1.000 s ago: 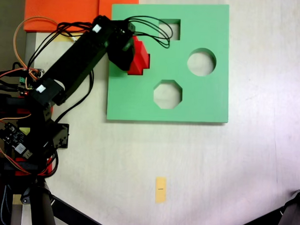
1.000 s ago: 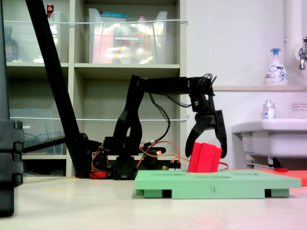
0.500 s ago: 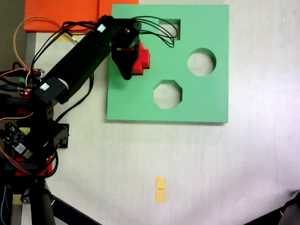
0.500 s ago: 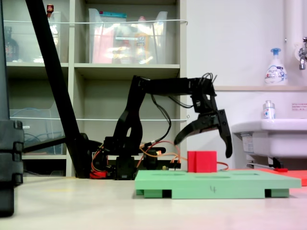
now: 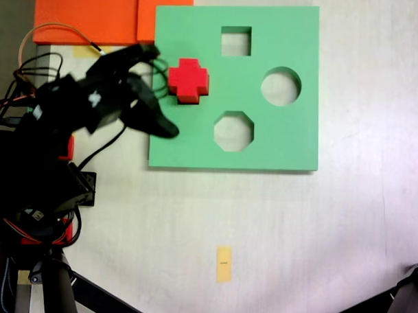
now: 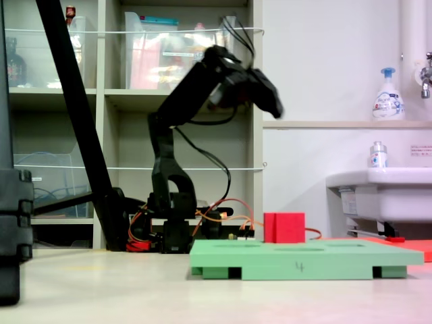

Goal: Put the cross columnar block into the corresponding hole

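Red cross block (image 5: 189, 81) upright in the plus cutout of the green board (image 5: 278, 142), near the board's left edge seen from above; from the side, block (image 6: 284, 227) sticking up above the board top (image 6: 307, 256). Square hole (image 5: 236, 41) above and to the right of it, round hole (image 5: 280, 87) to the right, octagonal hole (image 5: 233, 131) below right. Gripper (image 5: 151, 87) raised high over the board's left edge, apart from the block, jaws spread wide with one finger (image 5: 157, 122) reaching down-right and the other toward the orange sheet (image 5: 90, 15). From the side, gripper (image 6: 266, 98) lifted to shelf height, blurred. Small yellow tag (image 5: 224, 264) on the table (image 5: 343, 237), well below the board.
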Controlling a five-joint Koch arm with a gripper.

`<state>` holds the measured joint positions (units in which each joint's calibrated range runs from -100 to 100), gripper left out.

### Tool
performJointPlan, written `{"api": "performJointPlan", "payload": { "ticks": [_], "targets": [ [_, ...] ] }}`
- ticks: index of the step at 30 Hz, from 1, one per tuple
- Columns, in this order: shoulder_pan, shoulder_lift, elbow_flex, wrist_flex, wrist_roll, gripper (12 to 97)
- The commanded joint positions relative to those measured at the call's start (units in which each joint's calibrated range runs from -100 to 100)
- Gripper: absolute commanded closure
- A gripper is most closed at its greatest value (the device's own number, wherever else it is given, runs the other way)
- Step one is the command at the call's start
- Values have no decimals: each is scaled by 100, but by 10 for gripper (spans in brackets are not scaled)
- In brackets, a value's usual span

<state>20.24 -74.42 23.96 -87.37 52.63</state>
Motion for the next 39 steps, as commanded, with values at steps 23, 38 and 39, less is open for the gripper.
{"api": "performJointPlan", "payload": {
  "ticks": [23,38,39],
  "targets": [
    [-2486,-2558,-9814,9493,-4713,550],
    [-2037,-2558,-12396,9878,-5333,564],
    [-2022,-2558,-12396,9666,-5333,564]
  ]
}}
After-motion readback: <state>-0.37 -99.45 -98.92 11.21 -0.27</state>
